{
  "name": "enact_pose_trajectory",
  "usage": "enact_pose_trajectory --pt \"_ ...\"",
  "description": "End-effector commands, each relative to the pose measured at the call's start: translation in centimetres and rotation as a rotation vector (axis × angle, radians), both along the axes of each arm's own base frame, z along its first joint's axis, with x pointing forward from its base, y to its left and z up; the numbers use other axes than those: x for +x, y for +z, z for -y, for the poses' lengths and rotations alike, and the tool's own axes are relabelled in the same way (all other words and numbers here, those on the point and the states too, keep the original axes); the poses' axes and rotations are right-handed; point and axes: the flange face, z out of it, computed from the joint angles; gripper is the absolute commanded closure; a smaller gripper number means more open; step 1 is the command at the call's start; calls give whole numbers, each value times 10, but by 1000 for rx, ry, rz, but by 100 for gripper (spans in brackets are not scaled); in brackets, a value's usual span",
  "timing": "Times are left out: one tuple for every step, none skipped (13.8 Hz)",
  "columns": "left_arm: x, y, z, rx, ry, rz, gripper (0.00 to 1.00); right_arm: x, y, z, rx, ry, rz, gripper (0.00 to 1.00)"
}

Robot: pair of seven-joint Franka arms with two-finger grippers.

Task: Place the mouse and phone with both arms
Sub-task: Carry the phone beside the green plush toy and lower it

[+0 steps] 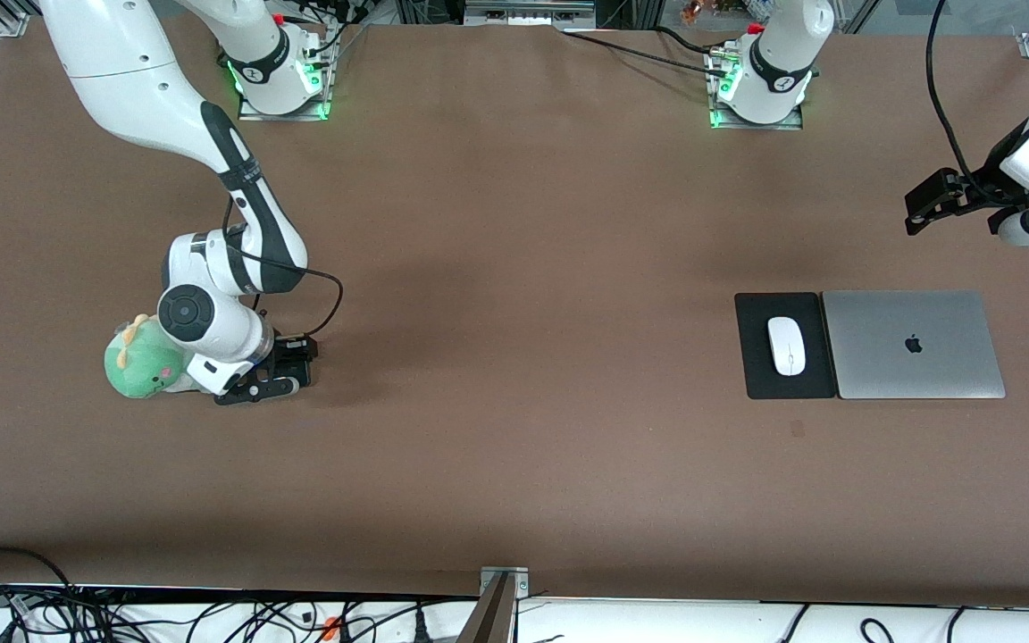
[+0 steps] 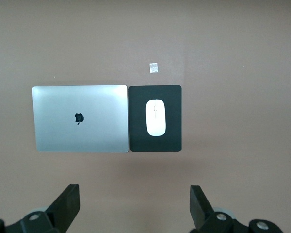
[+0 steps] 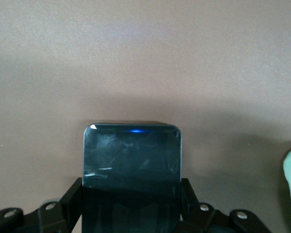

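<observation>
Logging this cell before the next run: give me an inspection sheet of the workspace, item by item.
Surface: brown table, matte, with a small pale scrap beside the pad.
Job's things: the mouse lies on the black mouse pad; the phone sits between the right hand's fingers, low at the table.
Clutter: closed silver laptop touching the pad's edge; green plush toy beside the right hand.
Hands: right hand opening around the phone; left hand open, raised above the table toward the left arm's end, holding nothing.
Cables: black cable looping off the right arm; more cables along the table's near edge.
Surroundings: metal framing at the table's corners.
</observation>
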Motion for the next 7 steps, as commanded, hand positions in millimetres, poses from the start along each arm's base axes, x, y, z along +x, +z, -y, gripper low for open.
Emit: enact_pose_trajectory --pt "-5 6 0 -13 -10 -2 0 -5 19 6 39 -37 16 0" --pt "-5 6 -1 -13 -9 -2 0 -2 31 5 47 -53 33 0" --pt "-5 6 -1 -13 -9 -2 0 0 45 2 51 -68 50 0" --pt "-5 7 0 -13 -7 1 0 3 61 -2 56 -85 58 0" --pt "-5 8 1 -13 -9 1 0 6 78 -6 60 -97 65 0" --pt "-5 8 2 -11 -12 2 0 9 100 -9 64 -106 77 0" --pt "-4 8 2 -12 -12 2 0 11 125 -10 68 -110 87 0"
